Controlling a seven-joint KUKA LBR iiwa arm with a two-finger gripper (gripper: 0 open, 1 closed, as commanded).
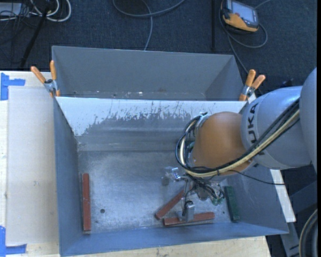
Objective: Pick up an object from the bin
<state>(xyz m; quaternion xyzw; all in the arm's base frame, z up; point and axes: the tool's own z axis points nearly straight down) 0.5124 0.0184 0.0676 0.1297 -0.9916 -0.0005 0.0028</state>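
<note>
The jaws are hanging low in the near right part of the grey metal bin [128,191]. They are sitting directly over a flat reddish-brown bar [202,217] that is lying crosswise along the bin's near wall. They are looking as if they are touching it or all but touching it. Whether they are apart, together or clamped on that bar I cannot tell, because the dark hardware of the wrist is hiding them.

Just to the left of the jaws, a second flat reddish-brown bar [168,208] is lying slantwise on the floor, its lower end nearly meeting the left end of the first one. Just to the right of the jaws, a dark green flat strip [232,203] is lying at the foot of the bin's right wall, pointing from near to far.

A little behind the jaws and to their left, a small silvery metal piece [171,174] is showing beside the wrist; I cannot tell whether it is lying loose.

Right above the jaws, the rounded orange wrist cover [216,141] is bulging out, with a bundle of black and pale cables [183,143] looping around it. The silver arm [283,127] is leaning in from the right.

Well away to the left of the jaws, a long reddish-brown bar [85,202] is lying alone along the foot of the bin's left wall.
</note>
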